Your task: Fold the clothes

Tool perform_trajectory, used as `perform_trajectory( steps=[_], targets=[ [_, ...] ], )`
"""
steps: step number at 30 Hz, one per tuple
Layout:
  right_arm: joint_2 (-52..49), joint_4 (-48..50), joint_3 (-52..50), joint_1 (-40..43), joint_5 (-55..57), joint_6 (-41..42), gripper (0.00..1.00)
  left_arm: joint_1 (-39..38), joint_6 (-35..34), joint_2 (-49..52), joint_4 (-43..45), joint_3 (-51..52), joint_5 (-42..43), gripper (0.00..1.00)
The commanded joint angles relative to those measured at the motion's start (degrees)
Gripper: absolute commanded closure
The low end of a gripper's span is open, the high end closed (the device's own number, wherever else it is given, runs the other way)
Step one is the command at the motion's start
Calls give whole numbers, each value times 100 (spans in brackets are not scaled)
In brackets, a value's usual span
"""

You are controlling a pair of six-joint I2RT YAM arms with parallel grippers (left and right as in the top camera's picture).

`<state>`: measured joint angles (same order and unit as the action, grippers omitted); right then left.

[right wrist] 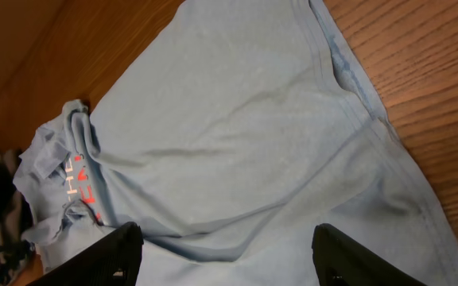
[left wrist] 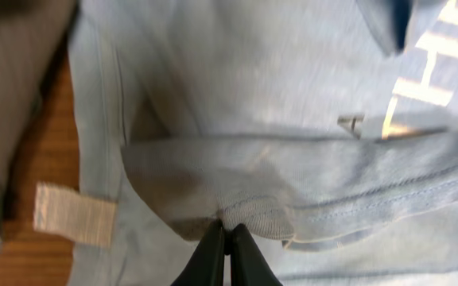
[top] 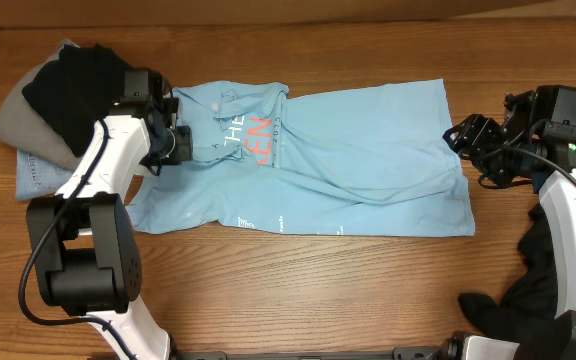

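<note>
Nearest the overhead lens stand the two arms, one at each end of the light blue T-shirt (top: 368, 160). It lies spread but rumpled across the middle of the wooden table (top: 318, 300), its lettering (top: 253, 135) partly folded under at the left. There the left gripper (top: 173, 140) sits on the shirt, beside a pile of grey, black and denim garments (top: 63, 90). The right gripper (top: 460, 135) hovers by the middle of the shirt's right edge, probably placed to take that hem.

From the left wrist, the left gripper (left wrist: 223, 232) has its jaws pressed together on the edge of a doubled flap of the T-shirt (left wrist: 293, 103). It is perhaps a sleeve, though blur makes that uncertain. The pinch looks suited to lifting it over.

From the right wrist, the right gripper (right wrist: 225, 246) is spread wide and empty above the T-shirt (right wrist: 237, 119).
</note>
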<state>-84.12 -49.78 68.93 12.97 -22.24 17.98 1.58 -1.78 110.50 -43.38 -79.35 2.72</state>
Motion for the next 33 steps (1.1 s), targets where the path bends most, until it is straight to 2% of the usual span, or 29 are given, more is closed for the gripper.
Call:
perform_trajectory(
  steps=[1, 5, 6, 7, 10, 13, 15, 20, 22, 27, 33],
  targets=[
    [149, 39, 133, -22, 33, -22, 28, -26, 55, 46, 175, -105, -79, 96],
    [149, 59, 133, -22, 33, -22, 28, -26, 55, 52, 496, -105, -81, 94],
    [149, 61, 133, -22, 33, -22, 28, -26, 55, 52, 575, -105, -81, 87],
    [149, 61, 133, -22, 33, -20, 28, -26, 52, 52, 623, -105, -81, 75],
    [149, 59, 133, -22, 33, -22, 28, -26, 50, 52, 743, -105, -85, 33],
    [149, 55, 133, -22, 33, -24, 28, -13, 52, 39, 597, -109, -92, 34],
    [149, 52, 133, -22, 33, -24, 27, 20, 50, 26, 271, -144, -122, 40],
    [149, -13, 133, -13, 103, -15, 25, 201, 48, -39, -1093, -474, -131, 57],
    [149, -105, 133, -15, 256, 13, 25, 334, 35, -74, -1641, -621, -138, 60],
    [138, -326, 131, -15, 378, 28, 24, 787, -214, -111, -2393, -647, -181, 58],
    [39, -623, 103, -15, 638, 328, 23, 1467, -208, -111, -2400, -66, -72, 62]
  ],
)
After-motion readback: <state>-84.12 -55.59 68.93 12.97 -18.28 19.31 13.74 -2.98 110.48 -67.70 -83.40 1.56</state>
